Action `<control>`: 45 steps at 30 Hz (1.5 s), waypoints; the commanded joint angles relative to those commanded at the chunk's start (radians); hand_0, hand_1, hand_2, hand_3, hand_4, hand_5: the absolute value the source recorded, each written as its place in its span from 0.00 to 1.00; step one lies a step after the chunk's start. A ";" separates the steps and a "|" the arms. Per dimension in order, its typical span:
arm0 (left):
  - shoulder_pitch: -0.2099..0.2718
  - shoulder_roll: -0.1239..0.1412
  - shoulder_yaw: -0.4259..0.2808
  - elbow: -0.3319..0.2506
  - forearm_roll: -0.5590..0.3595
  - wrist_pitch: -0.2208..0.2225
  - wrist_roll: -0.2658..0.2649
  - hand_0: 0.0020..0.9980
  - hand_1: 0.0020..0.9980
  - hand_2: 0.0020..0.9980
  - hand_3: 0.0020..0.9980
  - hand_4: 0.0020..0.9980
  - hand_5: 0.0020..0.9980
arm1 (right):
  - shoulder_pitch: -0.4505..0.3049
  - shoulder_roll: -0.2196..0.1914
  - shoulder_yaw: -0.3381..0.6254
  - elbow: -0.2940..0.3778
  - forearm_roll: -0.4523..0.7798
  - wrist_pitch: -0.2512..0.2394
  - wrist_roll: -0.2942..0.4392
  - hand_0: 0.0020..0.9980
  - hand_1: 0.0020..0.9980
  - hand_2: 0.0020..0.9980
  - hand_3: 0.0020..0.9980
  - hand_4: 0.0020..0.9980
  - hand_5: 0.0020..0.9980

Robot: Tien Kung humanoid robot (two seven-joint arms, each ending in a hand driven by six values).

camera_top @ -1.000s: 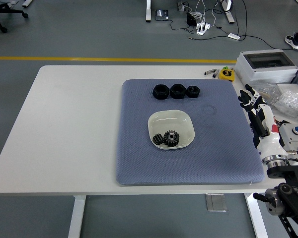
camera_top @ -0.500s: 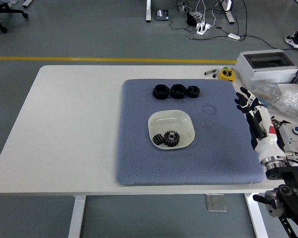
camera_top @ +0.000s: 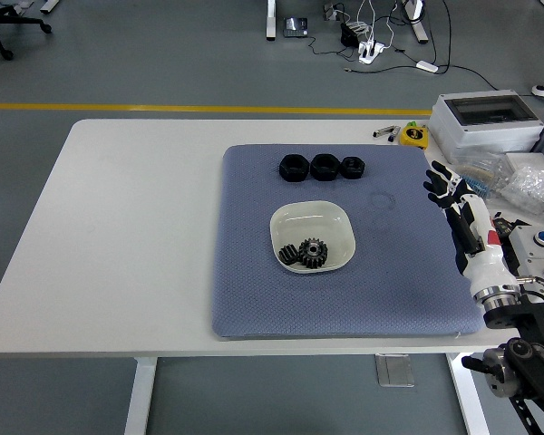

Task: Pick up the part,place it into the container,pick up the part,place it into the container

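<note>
Three black hexagonal parts (camera_top: 323, 167) lie in a row at the back of the blue-grey mat (camera_top: 254, 281). In front of them, a white square dish (camera_top: 313, 236) holds two black gears (camera_top: 306, 254). My right hand (camera_top: 446, 186) hovers over the mat's right edge, fingers spread and holding nothing, roughly a hand's length to the right of the parts. My left arm does not show.
A white plastic box (camera_top: 486, 121), a yellow tape measure (camera_top: 414, 135) and a crinkled plastic bag (camera_top: 526, 186) sit at the table's back right. A button box (camera_top: 541, 246) lies beside my right forearm. The white table (camera_top: 127, 236) extends to the left.
My right hand has moved slightly leftward, over the mat's right edge. The parts and the dish have not moved.
</note>
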 joint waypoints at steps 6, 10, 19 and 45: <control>-0.003 -0.001 -0.005 0.000 0.012 -0.002 0.002 0.69 0.70 0.74 0.64 0.67 0.67 | 0.000 0.001 0.006 0.002 -0.001 0.002 0.000 0.92 0.86 0.88 0.89 1.00 0.85; -0.006 0.000 -0.009 0.001 0.018 -0.002 0.004 0.69 0.70 0.74 0.64 0.67 0.66 | -0.003 0.000 0.013 0.005 -0.002 0.002 0.001 0.92 0.86 0.88 0.89 1.00 0.85; -0.008 0.002 -0.012 0.000 0.026 -0.004 0.008 0.69 0.70 0.74 0.64 0.67 0.66 | -0.004 0.001 0.012 0.019 -0.008 -0.003 0.002 0.92 0.86 0.88 0.89 1.00 0.85; -0.007 0.004 -0.013 0.001 0.022 -0.004 0.008 0.69 0.71 0.74 0.64 0.67 0.66 | -0.002 0.002 0.018 0.033 -0.058 -0.002 -0.015 0.91 0.86 0.88 0.88 1.00 0.84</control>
